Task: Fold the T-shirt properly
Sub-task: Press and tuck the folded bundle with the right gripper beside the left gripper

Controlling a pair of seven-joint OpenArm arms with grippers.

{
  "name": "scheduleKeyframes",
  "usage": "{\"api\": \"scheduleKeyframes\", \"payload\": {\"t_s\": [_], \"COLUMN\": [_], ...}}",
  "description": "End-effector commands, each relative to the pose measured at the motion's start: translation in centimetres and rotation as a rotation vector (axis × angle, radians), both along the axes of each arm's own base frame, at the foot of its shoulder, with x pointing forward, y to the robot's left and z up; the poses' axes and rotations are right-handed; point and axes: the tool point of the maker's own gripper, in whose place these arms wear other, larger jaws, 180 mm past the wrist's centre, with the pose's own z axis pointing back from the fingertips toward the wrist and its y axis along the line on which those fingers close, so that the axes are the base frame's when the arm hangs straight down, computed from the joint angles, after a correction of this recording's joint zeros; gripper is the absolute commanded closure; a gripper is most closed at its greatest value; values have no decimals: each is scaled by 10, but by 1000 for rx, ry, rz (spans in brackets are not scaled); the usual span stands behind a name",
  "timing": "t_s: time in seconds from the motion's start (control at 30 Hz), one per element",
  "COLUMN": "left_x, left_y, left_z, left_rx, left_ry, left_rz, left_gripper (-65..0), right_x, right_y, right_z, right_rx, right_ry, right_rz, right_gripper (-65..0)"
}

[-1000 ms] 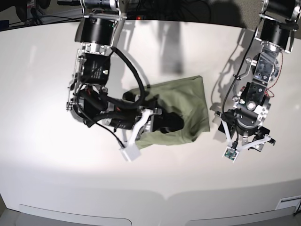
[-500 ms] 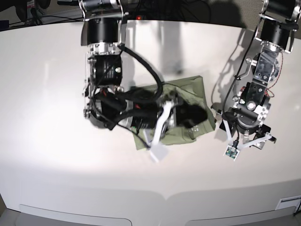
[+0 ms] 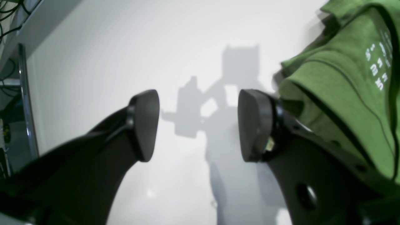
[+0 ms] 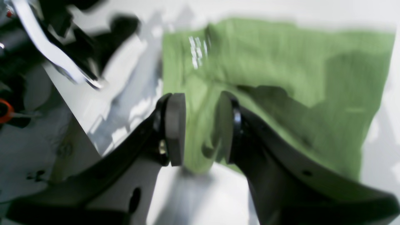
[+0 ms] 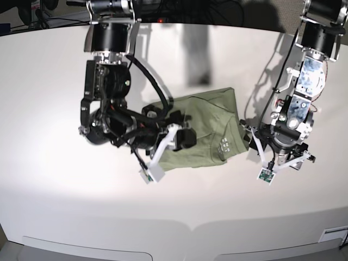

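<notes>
The sage-green T-shirt [image 5: 209, 128] lies folded into a compact block in the middle of the white table, with its white printed label [image 5: 224, 145] facing up near its right edge. My right gripper [image 5: 186, 137] hovers over the shirt's left part. In the blurred right wrist view its jaws [image 4: 200, 128] stand a little apart and hold nothing, with the shirt [image 4: 281, 62] beyond them. My left gripper [image 5: 252, 140] is just right of the shirt, open and empty [image 3: 198, 125]. The shirt's edge and label [image 3: 378, 62] lie beside its right finger.
The white table [image 5: 54, 109] stretches around the shirt, and its curved front edge [image 5: 190, 225] is near the bottom. Cables and dark gear [image 5: 32, 16] sit behind the table's back edge. A table edge with a metal rail [image 3: 23, 93] shows at the left in the left wrist view.
My right gripper swept right across the shirt, then drew back left. The shirt now lies flatter with its label showing. My left gripper has shifted slightly toward the shirt.
</notes>
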Motion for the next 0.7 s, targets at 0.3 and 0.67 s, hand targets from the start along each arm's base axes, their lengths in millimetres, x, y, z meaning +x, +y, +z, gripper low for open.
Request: {"api": "scheduleKeyframes", "payload": {"t_s": [0.3, 0.67], "left_x": [11, 8], "left_y": [0, -4], "left_z": [18, 14], "left_rx": [-6, -40], "left_ry": [-58, -33], "left_rz": [0, 1], "left_gripper": [-386, -386], "right_x": [-57, -41], "right_y": [35, 17], "right_z": [-5, -30], "right_rx": [121, -88], "right_ry": [132, 80], "right_rz": [179, 102], "right_gripper": [-195, -195]}}
